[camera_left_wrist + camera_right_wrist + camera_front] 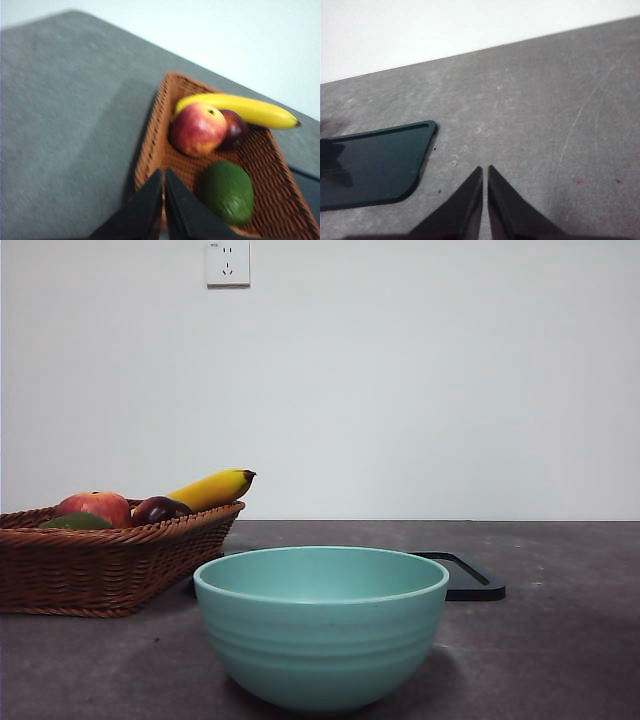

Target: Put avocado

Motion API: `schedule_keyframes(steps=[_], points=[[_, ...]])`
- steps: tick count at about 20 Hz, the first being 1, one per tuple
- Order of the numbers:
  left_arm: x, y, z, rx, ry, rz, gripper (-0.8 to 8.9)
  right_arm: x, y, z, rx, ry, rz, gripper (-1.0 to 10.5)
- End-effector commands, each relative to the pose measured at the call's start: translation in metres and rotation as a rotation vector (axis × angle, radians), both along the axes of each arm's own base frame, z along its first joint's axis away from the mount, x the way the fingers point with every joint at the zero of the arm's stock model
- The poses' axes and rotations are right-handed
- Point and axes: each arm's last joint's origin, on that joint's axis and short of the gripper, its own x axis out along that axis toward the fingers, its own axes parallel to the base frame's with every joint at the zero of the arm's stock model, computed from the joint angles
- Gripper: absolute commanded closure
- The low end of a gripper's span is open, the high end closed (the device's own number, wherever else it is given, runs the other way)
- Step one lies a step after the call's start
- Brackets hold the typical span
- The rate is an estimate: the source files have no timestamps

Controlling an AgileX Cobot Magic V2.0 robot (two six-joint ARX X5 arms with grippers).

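Front view, nearest first: teal bowl (321, 625) large and upright on the grey table (560, 640), hollow and bare as far as visible, probably set there as the place for the fruit, though the task sentence names no target. Just behind it, flat black tray (462, 575), partly hidden by the bowl's rim. Further back and to one side, wicker basket (100, 565) with four fruits heaped in it: avocado (76, 523) only a low green sliver over the rim, red apple (94, 506) beside it, dark plum (160, 509) next, banana (213, 488) resting across the far edge. On the back wall, a socket (227, 262). No arm visible from this low camera. Left wrist view, blurred: left gripper (164, 172) above the basket's (150, 160) near corner, jaws pressed together, nothing between them; avocado (227, 192) just beside the tips, lying free on the weave, apart from the apple (198, 129), with plum (235, 129) and banana (240, 109) beyond. Likely aimed there because the avocado sits closest and unobstructed; jaws would need to part before any grasp. Right wrist view: right gripper (485, 170) likewise closed and empty, over bare table (545, 125) near the tray's (370, 167) corner, apparently waiting.
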Motion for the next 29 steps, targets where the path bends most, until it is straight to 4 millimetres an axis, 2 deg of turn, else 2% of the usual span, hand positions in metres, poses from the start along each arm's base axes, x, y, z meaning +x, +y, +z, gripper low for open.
schedule_keyframes(steps=[1, 9, 16, 29], points=[[-0.004, 0.0, 0.016, -0.026, -0.006, -0.009, 8.05, -0.005, 0.0, 0.02, 0.036, -0.037, -0.003, 9.4], [-0.009, -0.002, 0.058, -0.037, 0.064, -0.07, 8.05, -0.02, 0.002, 0.064, 0.052, -0.003, 0.032, 9.4], [-0.008, -0.007, 0.098, 0.012, 0.198, -0.264, 8.05, -0.024, 0.006, 0.103, 0.069, 0.067, 0.177, 9.4], [-0.004, -0.017, 0.142, -0.023, 0.279, -0.565, 8.04, -0.017, 0.018, 0.164, -0.009, 0.388, 0.505, 9.4]])
